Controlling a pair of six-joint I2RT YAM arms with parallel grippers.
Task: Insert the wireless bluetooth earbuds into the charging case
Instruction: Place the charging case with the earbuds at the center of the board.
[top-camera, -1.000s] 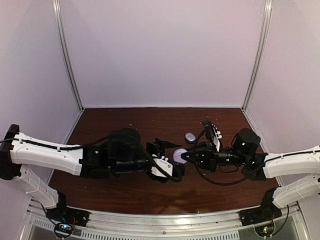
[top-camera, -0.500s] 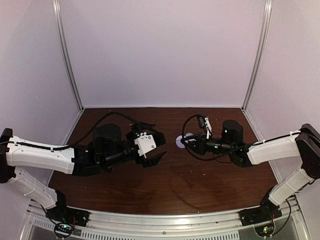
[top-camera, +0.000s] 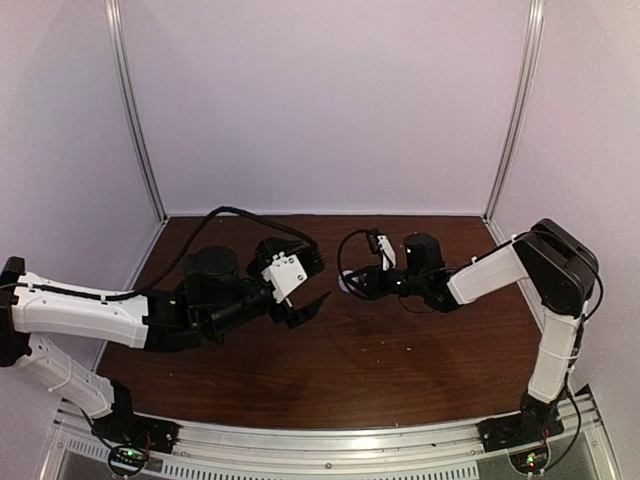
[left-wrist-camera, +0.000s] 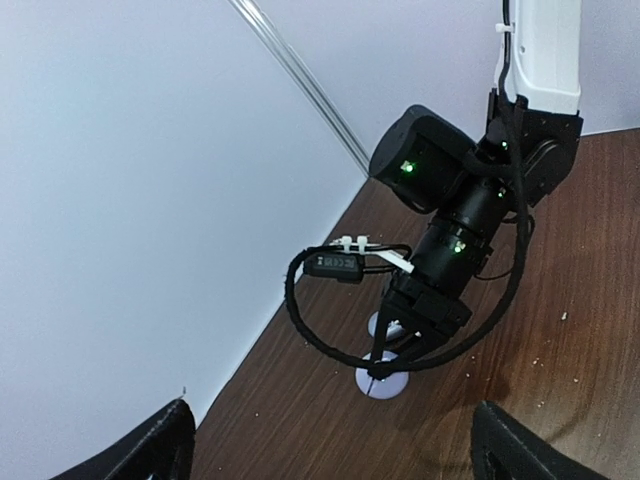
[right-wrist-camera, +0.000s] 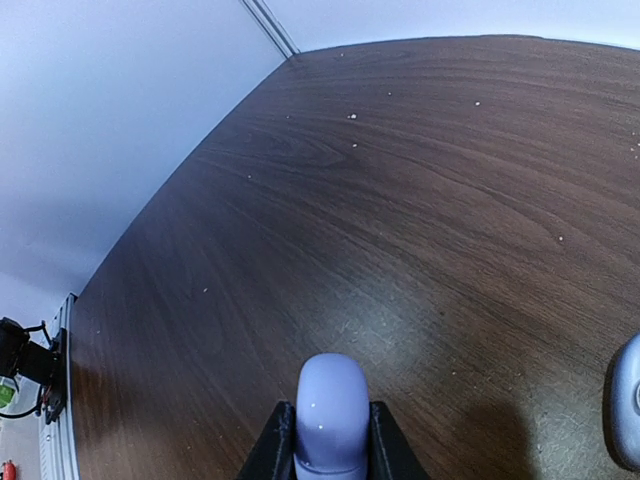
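Observation:
My right gripper (right-wrist-camera: 330, 425) is shut on a round lavender charging case (right-wrist-camera: 330, 395), which I see edge-on between the two black fingers. In the left wrist view the same case (left-wrist-camera: 388, 384) sits at the right fingertips, low over the brown table; I cannot tell whether it touches. A second lavender case (left-wrist-camera: 384, 325) lies just behind it and shows at the right edge of the right wrist view (right-wrist-camera: 626, 400). My left gripper (top-camera: 316, 279) is open and empty, a short way left of the right gripper (top-camera: 350, 285) and facing it. No earbuds are in view.
The brown table (top-camera: 400, 350) is walled by white panels at the back and sides. A black cable loop (left-wrist-camera: 300, 320) hangs from the right wrist. Small pale specks dot the table.
The right gripper has carried the lavender case left and toward the back. The left gripper has drawn back left, risen and turned toward the right gripper, staying open.

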